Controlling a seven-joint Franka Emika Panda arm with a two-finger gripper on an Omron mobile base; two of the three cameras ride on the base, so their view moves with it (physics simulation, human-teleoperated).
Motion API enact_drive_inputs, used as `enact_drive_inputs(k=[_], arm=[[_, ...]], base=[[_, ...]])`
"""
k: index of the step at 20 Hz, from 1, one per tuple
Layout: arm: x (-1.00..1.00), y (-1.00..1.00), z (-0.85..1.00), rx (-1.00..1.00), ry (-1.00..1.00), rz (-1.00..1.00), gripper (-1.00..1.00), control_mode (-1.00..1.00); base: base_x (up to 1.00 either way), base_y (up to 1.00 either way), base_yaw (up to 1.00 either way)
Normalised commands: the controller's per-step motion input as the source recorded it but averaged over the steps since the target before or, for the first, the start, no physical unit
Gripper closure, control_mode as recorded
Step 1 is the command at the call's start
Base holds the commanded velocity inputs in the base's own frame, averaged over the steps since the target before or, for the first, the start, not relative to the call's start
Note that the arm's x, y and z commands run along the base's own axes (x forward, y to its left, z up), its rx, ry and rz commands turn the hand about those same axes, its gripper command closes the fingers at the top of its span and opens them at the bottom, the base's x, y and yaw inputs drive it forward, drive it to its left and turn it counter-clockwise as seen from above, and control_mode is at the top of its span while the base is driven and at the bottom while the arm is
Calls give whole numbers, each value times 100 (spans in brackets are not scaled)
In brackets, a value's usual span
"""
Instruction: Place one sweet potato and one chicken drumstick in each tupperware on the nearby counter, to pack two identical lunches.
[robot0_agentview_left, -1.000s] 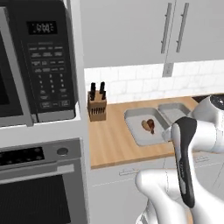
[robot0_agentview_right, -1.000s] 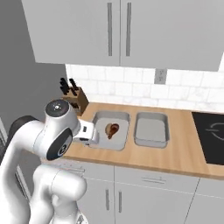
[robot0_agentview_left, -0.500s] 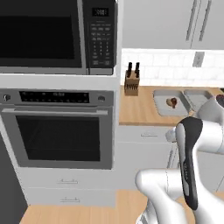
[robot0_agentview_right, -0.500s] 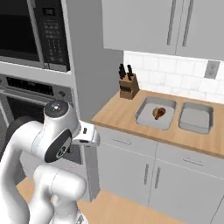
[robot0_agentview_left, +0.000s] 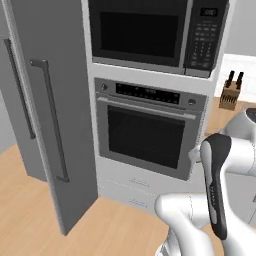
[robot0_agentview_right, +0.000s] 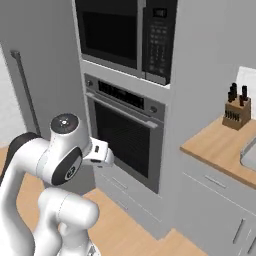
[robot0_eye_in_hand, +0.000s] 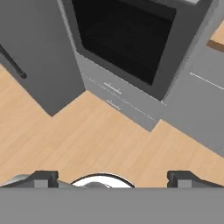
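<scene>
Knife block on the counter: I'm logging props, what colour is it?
The knife block is light tan wood with black knife handles sticking out; the right base view shows it best.

Built-in oven (robot0_agentview_left: 146, 135) below microwave (robot0_agentview_left: 155, 32), knife block (robot0_agentview_right: 236, 111) farther right.

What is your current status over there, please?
Gripper open, empty, over wooden floor. Facing wall oven and fridge. Counter off to the right, knife block on it. Nothing blocking.
</scene>
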Motion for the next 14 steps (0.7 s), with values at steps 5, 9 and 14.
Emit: enact_drive_inputs(k=[5, 9, 14], arm=[[0, 0, 0, 0, 0, 0, -100, 100], [0, 0, 0, 0, 0, 0, -100, 100], [0, 0, 0, 0, 0, 0, -100, 100]], base=[[-31, 100, 27], [-8, 100, 21], [0, 100, 36]])
